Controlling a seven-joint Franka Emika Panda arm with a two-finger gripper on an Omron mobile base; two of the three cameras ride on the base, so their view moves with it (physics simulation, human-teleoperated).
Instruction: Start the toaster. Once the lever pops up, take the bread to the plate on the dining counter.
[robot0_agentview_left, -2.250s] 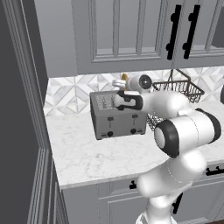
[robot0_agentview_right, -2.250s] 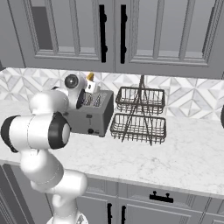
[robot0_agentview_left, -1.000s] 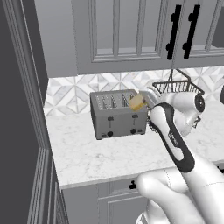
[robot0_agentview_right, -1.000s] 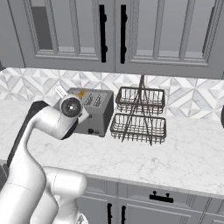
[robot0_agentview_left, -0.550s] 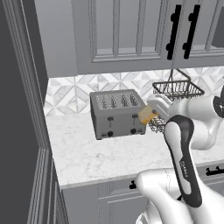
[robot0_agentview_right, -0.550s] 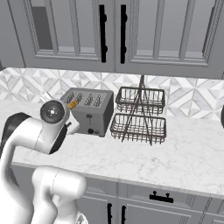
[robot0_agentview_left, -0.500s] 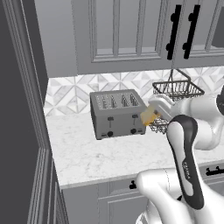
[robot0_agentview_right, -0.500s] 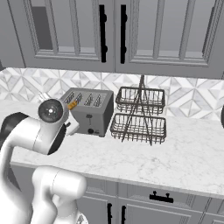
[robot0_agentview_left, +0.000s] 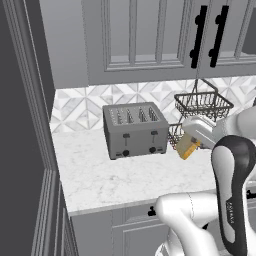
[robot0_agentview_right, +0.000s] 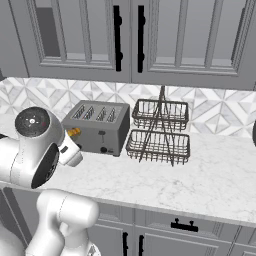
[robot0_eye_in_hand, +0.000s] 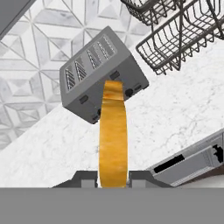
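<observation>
The grey four-slot toaster (robot0_agentview_left: 135, 131) (robot0_agentview_right: 97, 127) (robot0_eye_in_hand: 103, 74) stands on the marble worktop against the tiled wall, its slots empty. My gripper (robot0_agentview_left: 194, 139) (robot0_eye_in_hand: 113, 177) is shut on the bread (robot0_agentview_left: 188, 147) (robot0_eye_in_hand: 113, 131), a tan slice with an orange-brown crust. The slice hangs in the air to the right of and in front of the toaster, over the worktop. In the right base view a small orange bit of the bread (robot0_agentview_right: 74, 132) shows beside my hand. The hand view has the slice edge-on between the fingertips (robot0_eye_in_hand: 87, 177). The plate and the dining counter are out of view.
A two-tier dark wire basket rack (robot0_agentview_left: 202, 105) (robot0_agentview_right: 160, 130) (robot0_eye_in_hand: 175, 30) stands just right of the toaster. Grey upper cabinets (robot0_agentview_right: 130, 35) hang above. A tall dark panel (robot0_agentview_left: 25, 125) closes the worktop's left end. Grey drawers (robot0_eye_in_hand: 192, 162) sit below the worktop edge.
The gripper has lifted the bread off the toaster's top and carried it right, down and forward, away from the toaster. The arm has swung back with it.
</observation>
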